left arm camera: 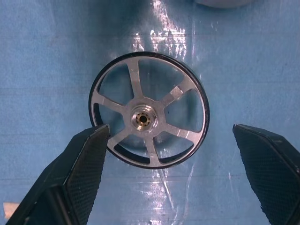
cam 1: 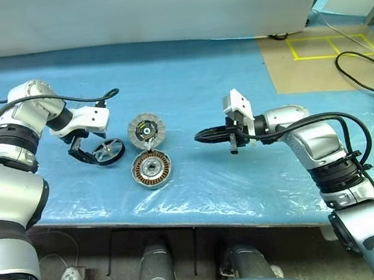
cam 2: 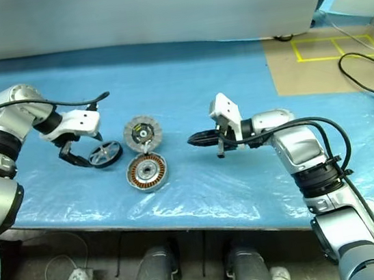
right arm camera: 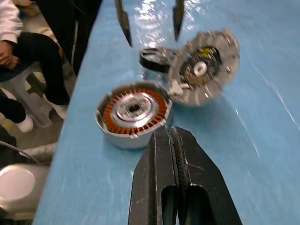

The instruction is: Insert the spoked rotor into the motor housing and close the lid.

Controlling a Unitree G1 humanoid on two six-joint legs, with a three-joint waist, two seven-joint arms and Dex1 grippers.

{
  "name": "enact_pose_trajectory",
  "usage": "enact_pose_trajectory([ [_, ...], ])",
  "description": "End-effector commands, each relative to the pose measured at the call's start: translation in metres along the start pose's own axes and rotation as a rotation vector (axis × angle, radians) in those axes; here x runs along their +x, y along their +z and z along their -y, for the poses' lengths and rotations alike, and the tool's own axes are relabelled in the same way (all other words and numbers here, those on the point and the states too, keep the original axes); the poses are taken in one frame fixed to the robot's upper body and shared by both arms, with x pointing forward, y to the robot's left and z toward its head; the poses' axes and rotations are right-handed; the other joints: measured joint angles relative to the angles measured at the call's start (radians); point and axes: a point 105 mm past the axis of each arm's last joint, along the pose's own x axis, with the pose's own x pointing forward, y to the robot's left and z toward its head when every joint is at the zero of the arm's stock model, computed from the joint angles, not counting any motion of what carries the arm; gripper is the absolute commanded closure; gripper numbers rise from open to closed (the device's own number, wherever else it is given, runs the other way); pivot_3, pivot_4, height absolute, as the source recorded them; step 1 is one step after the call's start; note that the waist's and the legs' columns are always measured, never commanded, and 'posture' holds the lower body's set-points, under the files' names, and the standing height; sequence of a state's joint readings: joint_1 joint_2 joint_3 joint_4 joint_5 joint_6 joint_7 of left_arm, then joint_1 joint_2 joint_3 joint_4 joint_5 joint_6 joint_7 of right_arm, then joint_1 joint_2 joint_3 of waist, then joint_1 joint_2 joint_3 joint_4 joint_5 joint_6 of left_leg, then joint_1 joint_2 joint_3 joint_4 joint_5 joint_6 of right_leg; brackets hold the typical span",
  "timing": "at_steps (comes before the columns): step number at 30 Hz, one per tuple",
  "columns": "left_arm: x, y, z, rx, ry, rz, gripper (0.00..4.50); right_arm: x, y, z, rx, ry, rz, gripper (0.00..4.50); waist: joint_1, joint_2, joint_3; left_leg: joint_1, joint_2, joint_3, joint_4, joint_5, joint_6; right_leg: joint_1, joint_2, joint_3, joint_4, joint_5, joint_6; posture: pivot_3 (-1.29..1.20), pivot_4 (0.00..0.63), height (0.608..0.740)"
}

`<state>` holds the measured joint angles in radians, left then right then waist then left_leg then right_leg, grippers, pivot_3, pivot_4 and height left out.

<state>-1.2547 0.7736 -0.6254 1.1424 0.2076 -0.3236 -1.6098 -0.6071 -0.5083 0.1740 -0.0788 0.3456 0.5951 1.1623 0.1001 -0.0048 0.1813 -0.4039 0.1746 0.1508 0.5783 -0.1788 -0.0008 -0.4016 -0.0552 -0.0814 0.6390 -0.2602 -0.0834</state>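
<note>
The spoked rotor point(left arm camera: 149, 116) lies flat on the blue-covered bench point(cam 1: 235, 85), to the left of the motor housing point(cam 1: 151, 168). The left tool point(cam 1: 85, 153) hangs over it pointing down, its fingers point(left arm camera: 82, 164) spread wide to either side of the rim and gripping nothing. The housing sits open with its copper windings up, and the lid point(cam 1: 146, 130) stands tilted at its far edge, inner face showing. The right tool point(cam 1: 204, 136) is closed tight and empty, held level above the bench to the right of the housing.
</note>
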Motion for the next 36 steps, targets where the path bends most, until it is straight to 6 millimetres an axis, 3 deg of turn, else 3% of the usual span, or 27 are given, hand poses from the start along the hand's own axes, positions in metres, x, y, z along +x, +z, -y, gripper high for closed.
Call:
enact_pose_trajectory([
  [1, -0.010, 0.001, -0.004, 0.007, 0.035, 0.004, 0.03, 0.001, 0.015, -0.018, -0.103, 0.087, 0.055, 4.49, 0.000, 0.000, 0.000, 0.000, 0.000, 0.000, 0.000, 0.000, 0.000, 0.000, 0.000, 0.000, 0.000, 0.000, 0.000, 0.00, 0.150, 0.740],
  [10, -0.002, 0.007, -0.006, 0.003, 0.036, 0.053, 0.03, 0.016, 0.014, -0.034, -0.157, 0.176, 0.077, 4.49, 0.000, 0.000, 0.000, 0.000, -0.001, -0.001, 0.001, 0.000, 0.000, 0.001, 0.000, 0.000, 0.000, 0.001, 0.002, 0.00, 0.150, 0.740],
  [22, -0.010, 0.003, -0.014, -0.029, 0.074, -0.017, 0.03, 0.017, 0.018, -0.028, -0.134, 0.146, 0.053, 4.49, 0.000, 0.000, 0.000, 0.000, -0.001, -0.001, 0.001, 0.000, 0.000, 0.001, -0.001, 0.000, 0.000, 0.001, 0.002, 0.00, 0.150, 0.740],
  [36, 0.007, -0.002, -0.019, -0.088, 0.114, -0.037, 0.03, 0.015, 0.010, -0.023, -0.118, 0.091, 0.033, 4.49, 0.000, -0.001, 0.000, 0.000, -0.002, -0.001, 0.001, 0.000, 0.000, 0.001, -0.001, 0.000, 0.000, 0.001, 0.002, 0.00, 0.150, 0.740],
])
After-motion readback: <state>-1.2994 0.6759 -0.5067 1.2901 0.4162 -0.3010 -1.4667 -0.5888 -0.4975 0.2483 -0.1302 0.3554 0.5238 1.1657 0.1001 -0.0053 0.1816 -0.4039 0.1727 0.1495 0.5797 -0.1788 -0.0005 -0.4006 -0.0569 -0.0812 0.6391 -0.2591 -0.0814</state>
